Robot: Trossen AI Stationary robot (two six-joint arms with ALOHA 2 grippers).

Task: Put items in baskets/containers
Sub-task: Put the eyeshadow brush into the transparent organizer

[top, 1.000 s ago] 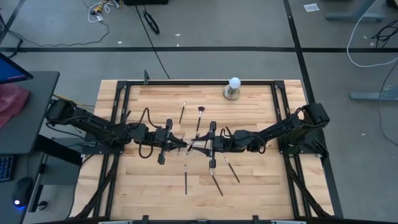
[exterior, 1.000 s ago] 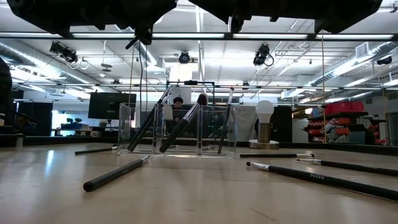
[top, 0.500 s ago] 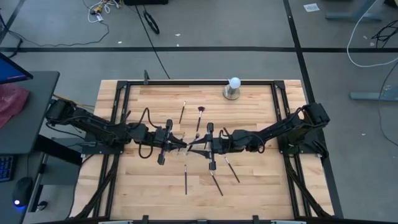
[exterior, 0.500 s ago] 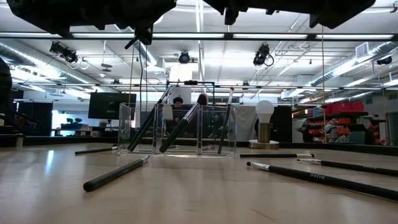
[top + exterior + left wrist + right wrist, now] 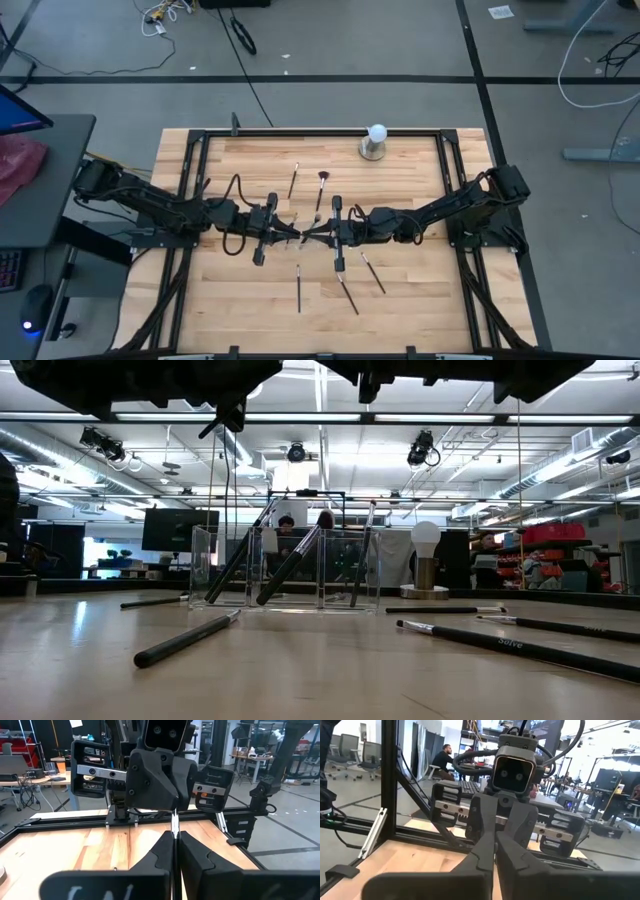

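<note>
While both arms meet nose to nose above the middle of the wooden table (image 5: 240,300), the left gripper (image 5: 296,236) and right gripper (image 5: 312,237) each have their fingers clenched on the same thin makeup brush (image 5: 174,827), held between them. The clear tray (image 5: 285,568) stands mid-table with several brushes leaning in it. 3 brushes (image 5: 346,292) lie near the front edge, 2 more (image 5: 322,186) lie beside the tray.

Left gripper (image 5: 297,236) and right gripper (image 5: 309,236) meeting mid-table, 5 loose brushes (image 5: 298,288) around
</note>
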